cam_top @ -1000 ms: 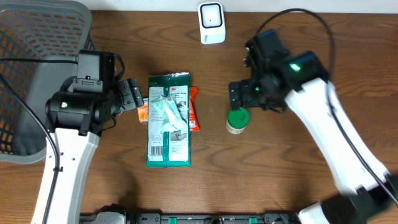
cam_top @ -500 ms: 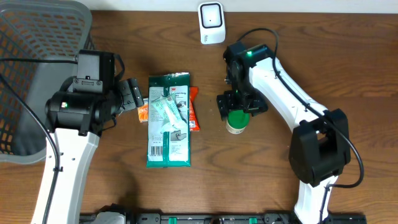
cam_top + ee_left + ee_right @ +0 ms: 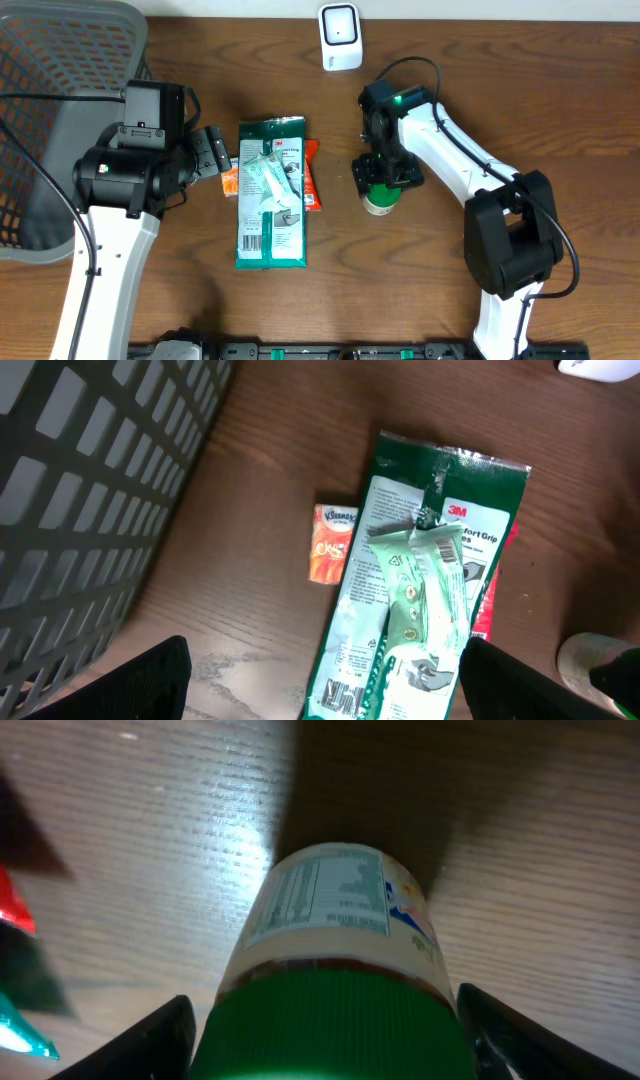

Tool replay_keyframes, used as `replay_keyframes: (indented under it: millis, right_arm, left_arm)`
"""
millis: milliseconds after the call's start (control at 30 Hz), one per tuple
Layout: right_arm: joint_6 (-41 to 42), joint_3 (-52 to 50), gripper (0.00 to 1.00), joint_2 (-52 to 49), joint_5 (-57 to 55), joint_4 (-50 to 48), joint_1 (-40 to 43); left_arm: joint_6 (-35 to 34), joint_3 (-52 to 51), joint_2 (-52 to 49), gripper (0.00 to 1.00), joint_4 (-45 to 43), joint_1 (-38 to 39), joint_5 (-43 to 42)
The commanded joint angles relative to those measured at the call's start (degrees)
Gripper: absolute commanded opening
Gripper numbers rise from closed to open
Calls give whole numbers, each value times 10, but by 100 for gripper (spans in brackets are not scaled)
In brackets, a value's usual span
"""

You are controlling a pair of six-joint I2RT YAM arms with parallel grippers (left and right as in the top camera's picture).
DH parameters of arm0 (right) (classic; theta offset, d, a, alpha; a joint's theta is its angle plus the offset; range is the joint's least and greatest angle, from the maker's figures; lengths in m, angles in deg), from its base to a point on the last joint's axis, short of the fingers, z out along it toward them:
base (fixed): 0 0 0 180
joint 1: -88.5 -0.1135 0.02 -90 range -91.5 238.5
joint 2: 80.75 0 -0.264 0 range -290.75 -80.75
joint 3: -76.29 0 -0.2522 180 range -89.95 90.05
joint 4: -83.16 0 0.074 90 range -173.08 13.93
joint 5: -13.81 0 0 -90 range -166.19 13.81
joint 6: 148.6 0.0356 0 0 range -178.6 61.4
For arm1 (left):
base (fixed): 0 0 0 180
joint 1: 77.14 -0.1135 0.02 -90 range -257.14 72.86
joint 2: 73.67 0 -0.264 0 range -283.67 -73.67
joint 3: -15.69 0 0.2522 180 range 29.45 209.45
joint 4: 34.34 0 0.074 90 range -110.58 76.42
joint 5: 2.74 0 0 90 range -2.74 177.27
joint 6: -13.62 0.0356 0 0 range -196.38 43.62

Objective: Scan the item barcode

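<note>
Left tool (image 3: 212,152) spread wide and empty, just left of a small orange tissue packet (image 3: 335,545) and a flat green plastic pack (image 3: 272,195). A white boxy scanner (image 3: 341,37) sits up-left of the right tool (image 3: 383,176). Right tool spread, straddling the green lid of a small cream-labelled plastic jar (image 3: 330,915), which stands upright on the brown wooden counter (image 3: 560,80) directly beneath; contact unclear. Jar looks light, rigid and smooth. The lid is probably the surest hold and leaves the label bare.

Basket (image 3: 60,60) far left, packet (image 3: 270,200) centre, jar (image 3: 379,206) right, scanner (image 3: 340,37) behind
</note>
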Motion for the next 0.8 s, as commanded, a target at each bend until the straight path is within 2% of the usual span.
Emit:
replay_keyframes:
  millis: [0, 200, 233, 300, 400, 567, 767]
  right_arm:
    - [-1, -21, 77, -3, -6, -13, -8]
    - [-2, -43, 74, -3, -6, -41, -9]
    - [-2, -43, 65, -3, -12, -47, -9]
    - [-2, -41, 56, -3, -23, -53, -9]
    - [-2, -37, 47, -3, -32, -62, -6]
    - [-15, -27, 50, -2, -31, -84, -7]
    - [-28, -27, 61, -2, -31, -99, -7]
  left_arm:
    - [4, 10, 2, 85, 2, -1, 6]
    - [4, 10, 2, 85, 2, -1, 6]
    - [4, 10, 2, 85, 2, -1, 6]
    - [4, 10, 2, 85, 2, -1, 6]
    - [4, 10, 2, 85, 2, -1, 6]
    - [3, 10, 2, 85, 2, -1, 5]
    - [4, 10, 2, 85, 2, -1, 6]
